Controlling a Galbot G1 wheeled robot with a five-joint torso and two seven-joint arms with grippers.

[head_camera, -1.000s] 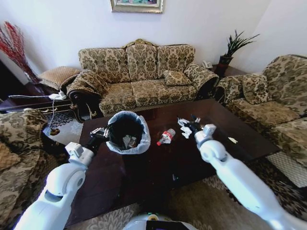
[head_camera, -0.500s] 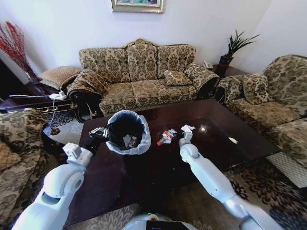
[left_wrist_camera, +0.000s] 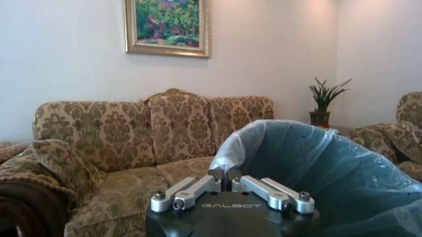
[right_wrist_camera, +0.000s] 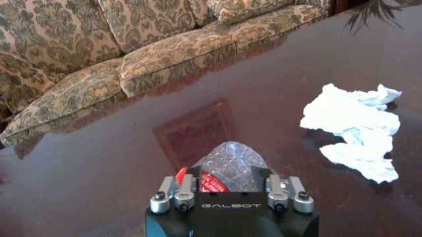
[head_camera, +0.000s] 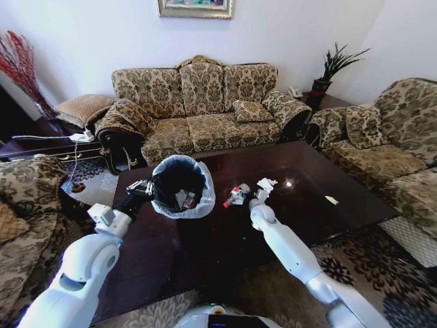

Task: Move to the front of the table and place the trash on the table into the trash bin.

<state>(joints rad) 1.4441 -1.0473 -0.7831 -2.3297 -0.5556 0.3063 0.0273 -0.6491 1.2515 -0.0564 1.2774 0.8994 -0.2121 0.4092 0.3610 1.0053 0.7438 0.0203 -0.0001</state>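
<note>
Head view | crumpled tissue [head_camera: 265, 184] beside bottle [head_camera: 237, 195] | bin [head_camera: 180, 187] near

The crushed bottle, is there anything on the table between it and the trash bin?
Nothing visible. The crushed bottle lies on bare tabletop just right of the trash bin, with the right gripper right at it. The white paper sits on the far side. The left gripper grips the bin's rim.
</note>
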